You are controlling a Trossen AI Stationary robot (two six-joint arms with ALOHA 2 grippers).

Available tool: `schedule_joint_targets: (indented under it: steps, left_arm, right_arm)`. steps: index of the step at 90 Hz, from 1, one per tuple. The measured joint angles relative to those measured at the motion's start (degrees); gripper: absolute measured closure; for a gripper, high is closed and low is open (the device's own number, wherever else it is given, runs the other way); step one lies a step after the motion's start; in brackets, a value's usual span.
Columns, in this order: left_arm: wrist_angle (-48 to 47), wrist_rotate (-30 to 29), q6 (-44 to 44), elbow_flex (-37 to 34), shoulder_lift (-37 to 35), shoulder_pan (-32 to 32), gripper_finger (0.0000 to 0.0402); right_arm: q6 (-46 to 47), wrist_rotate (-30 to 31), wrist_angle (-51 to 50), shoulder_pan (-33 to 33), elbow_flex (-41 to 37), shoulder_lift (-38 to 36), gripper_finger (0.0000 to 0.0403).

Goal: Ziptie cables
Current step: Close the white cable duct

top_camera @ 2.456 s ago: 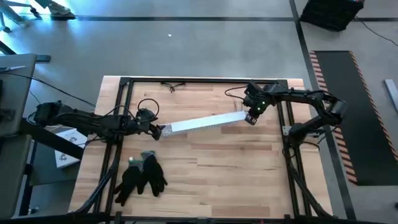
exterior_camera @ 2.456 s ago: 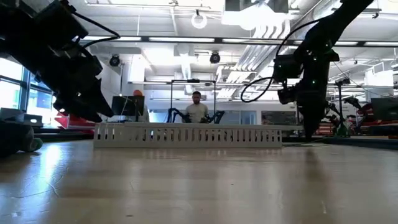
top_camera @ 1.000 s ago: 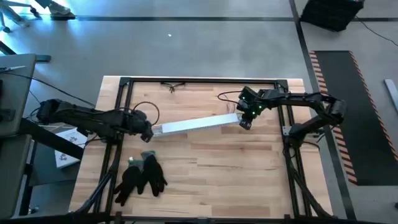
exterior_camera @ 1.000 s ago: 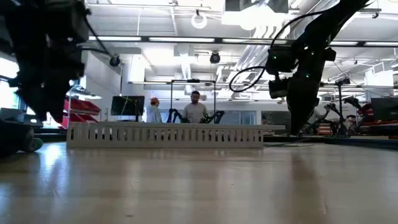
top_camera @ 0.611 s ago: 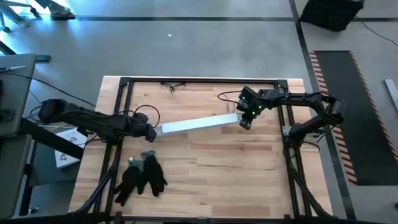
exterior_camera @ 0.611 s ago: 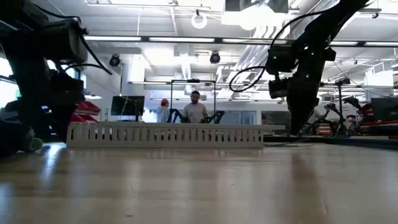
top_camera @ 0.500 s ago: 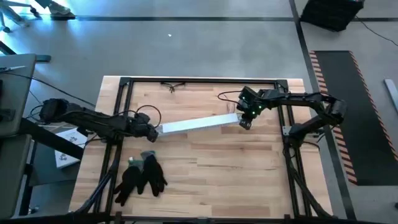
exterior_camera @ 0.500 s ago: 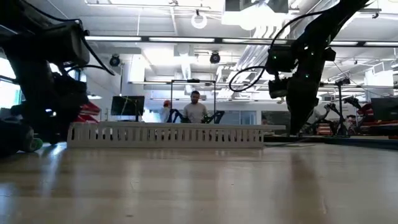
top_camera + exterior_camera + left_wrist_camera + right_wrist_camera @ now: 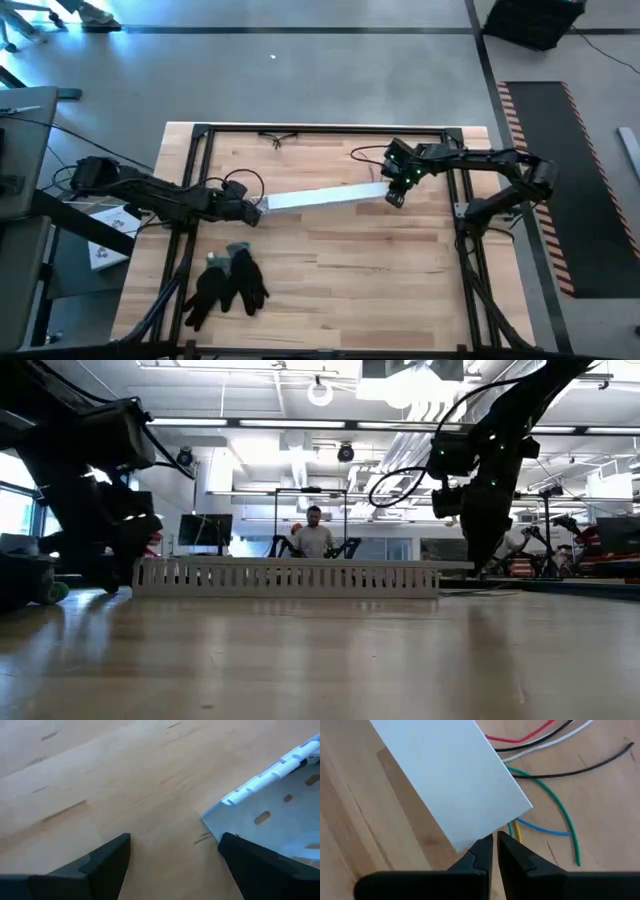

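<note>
left tool (image 9: 172,862): low, fingers spread | right tool (image 9: 495,851): low, nearly closed

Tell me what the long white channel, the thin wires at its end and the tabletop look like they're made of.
The white channel looks like rigid plastic with a matte finish: thin flat walls, evenly moulded slots. The cables look like plastic-insulated wire, smooth and slightly glossy, in red, white, black, green, blue and yellow; no metal core shows. The table looks like pale butcher-block wood, with joined strips and visible grain.
</note>
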Motion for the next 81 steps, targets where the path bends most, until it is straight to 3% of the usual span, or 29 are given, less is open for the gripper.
schedule_joint_targets:
  steps: [57, 81]
  left_arm:
    - [6.8, -3.4, 2.4, -0.2, 3.2, 0.0, 0.0107]
    - [5.8, -2.0, 2.4, 0.2, 3.2, 0.0, 0.0106]
  right_arm:
    - [1.8, 3.0, 1.6, -0.1, -0.1, 0.0, 0.0391]
    - [1.9, 6.4, -5.9, -0.3, 3.4, -0.3, 0.0391]
